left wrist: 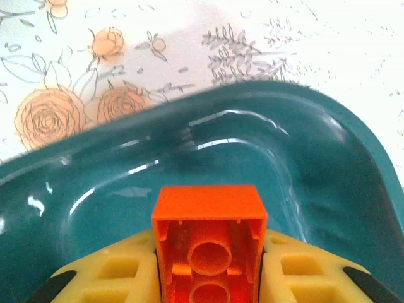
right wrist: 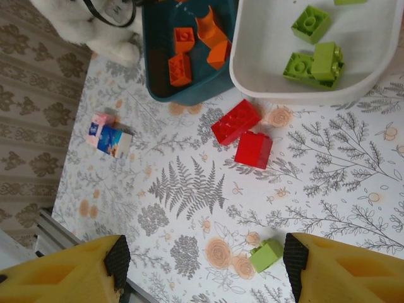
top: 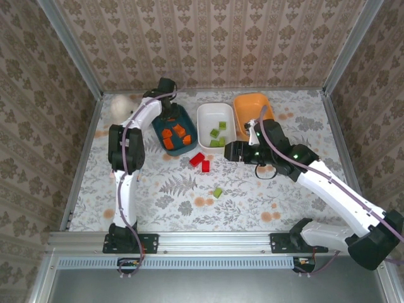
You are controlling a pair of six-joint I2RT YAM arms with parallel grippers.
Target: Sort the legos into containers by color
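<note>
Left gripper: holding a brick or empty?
Holding: an orange brick sits clamped in the left gripper, over the teal dish.

Three containers [top: 211, 117] side by side, loose legos [top: 197, 159] just before them

I count three dishes: one teal dish [top: 180, 153], one white dish [top: 211, 117] and one orange dish [top: 252, 104].

There are five orange bricks [right wrist: 180, 68]. Four lie in the teal dish, and there is one held orange brick [left wrist: 208, 221].

There are five green bricks [right wrist: 310, 20]. Four are in the white dish, and one loose green brick [top: 217, 192] is on the table [top: 158, 202].

There are two red bricks [top: 197, 158].

I also see one fluffy white bear [top: 120, 106], one little pink and blue box [right wrist: 110, 139] and two robot arms [top: 126, 151].
</note>
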